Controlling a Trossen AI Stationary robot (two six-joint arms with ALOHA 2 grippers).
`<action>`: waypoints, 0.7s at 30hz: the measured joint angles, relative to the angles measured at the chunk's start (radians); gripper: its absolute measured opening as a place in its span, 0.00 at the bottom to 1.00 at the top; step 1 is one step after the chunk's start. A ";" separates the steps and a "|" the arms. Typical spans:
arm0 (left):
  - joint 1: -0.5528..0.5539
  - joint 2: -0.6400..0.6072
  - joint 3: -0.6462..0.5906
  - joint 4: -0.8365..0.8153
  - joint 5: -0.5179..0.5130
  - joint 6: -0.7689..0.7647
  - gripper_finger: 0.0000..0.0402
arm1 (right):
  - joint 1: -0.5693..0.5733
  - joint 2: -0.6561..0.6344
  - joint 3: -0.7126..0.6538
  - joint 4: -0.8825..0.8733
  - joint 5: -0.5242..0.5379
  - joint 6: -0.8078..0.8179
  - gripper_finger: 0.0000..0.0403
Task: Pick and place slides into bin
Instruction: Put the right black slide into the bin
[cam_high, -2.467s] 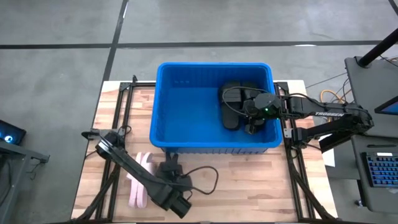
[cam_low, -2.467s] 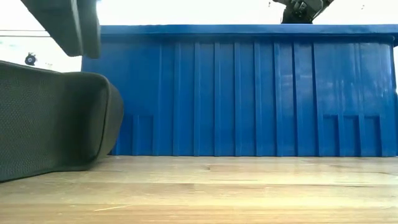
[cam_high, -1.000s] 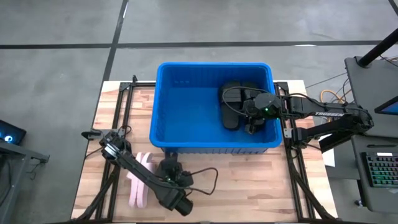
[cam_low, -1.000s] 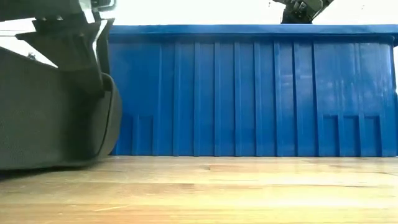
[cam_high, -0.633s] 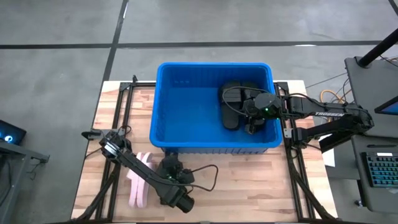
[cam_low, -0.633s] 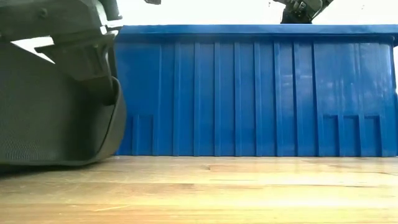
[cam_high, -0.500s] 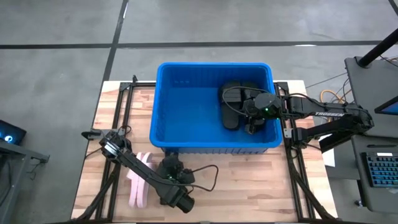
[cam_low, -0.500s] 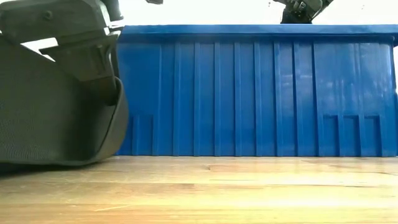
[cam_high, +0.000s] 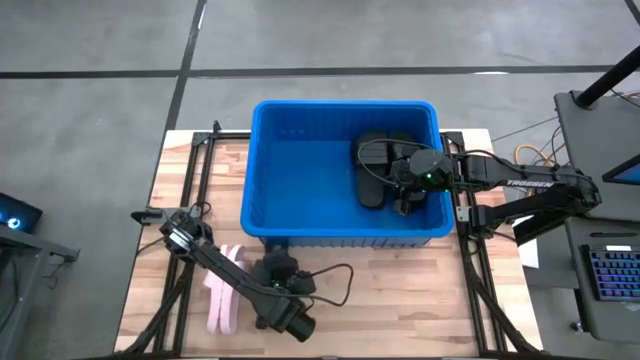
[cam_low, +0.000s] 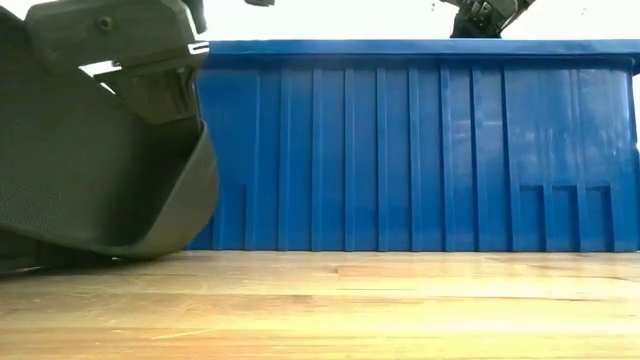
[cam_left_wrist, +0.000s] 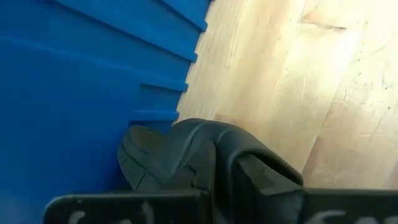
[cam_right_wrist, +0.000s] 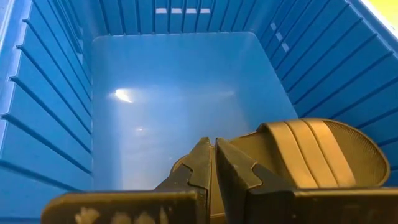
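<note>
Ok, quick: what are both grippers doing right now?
Left gripper: jaws closed on a black slide outside the bin's front wall.
Right gripper: jaws shut, holding nothing, above a slide inside the bin.

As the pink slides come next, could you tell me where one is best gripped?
Probably from straight above, pinching the outer pink slide across its narrow width: both lie on edge, side by side on the table.

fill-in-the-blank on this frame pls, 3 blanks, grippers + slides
1. The left gripper is shut on a ____ slide beside the blue bin.
2. The right gripper hangs inside the bin with its fingers ____.
3. The pale pink slides lie on the ____.

Missing words: black; shut; table
</note>
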 joint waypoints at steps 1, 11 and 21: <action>0.001 0.000 0.003 0.000 -0.002 0.000 0.01 | 0.000 0.000 0.000 0.000 0.000 -0.002 0.03; 0.009 -0.019 0.041 0.048 -0.019 0.087 0.01 | 0.000 0.000 0.000 0.000 0.000 -0.036 0.03; 0.022 -0.111 0.069 0.243 0.070 0.310 0.01 | 0.000 0.000 0.000 -0.001 0.000 -0.051 0.03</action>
